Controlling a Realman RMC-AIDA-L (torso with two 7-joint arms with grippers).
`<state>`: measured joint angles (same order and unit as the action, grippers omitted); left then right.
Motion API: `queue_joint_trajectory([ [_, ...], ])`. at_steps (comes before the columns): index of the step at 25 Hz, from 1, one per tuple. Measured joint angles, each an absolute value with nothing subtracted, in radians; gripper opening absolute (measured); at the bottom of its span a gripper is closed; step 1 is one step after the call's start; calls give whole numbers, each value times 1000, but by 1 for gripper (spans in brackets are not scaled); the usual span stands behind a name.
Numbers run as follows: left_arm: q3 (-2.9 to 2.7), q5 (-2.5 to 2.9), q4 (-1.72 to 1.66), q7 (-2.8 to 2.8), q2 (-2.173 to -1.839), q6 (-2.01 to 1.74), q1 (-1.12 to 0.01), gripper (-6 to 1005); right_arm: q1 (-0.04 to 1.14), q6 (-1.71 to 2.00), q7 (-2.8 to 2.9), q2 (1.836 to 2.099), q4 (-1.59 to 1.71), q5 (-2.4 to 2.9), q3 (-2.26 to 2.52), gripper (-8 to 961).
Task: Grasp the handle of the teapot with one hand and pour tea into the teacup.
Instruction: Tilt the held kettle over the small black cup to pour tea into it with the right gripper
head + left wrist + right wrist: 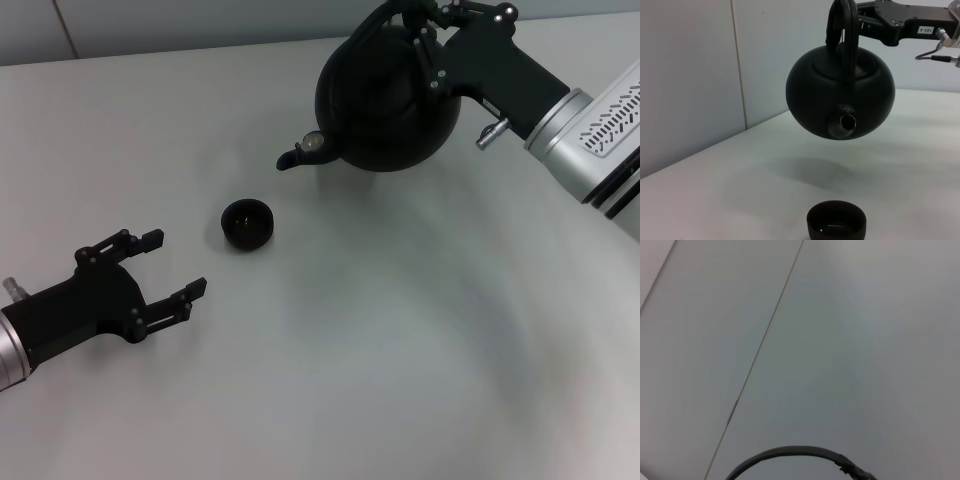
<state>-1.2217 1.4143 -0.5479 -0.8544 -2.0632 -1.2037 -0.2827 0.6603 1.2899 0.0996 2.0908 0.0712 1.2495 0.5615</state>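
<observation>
Head view: right claw clenched on handle, teapot aloft beyond teacup.

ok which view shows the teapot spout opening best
The left wrist view: the spout faces that camera, so its open mouth shows, above the teacup. The head view shows the spout only side-on, the teapot lifted by the right tool. The right wrist view shows no spout.

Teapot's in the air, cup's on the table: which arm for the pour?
Right. Its tool already grips the handle, holding the teapot off the table with the spout aimed toward the teacup. The left tool sits open and empty beside the cup.
</observation>
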Motion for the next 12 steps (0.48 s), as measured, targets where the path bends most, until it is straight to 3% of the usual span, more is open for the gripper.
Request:
queue_joint_trajectory([
  [12,-1212,1414,-552,-854,-2063,-1206,-285,802,675,1290,100,2091,71,1244,559,96],
])
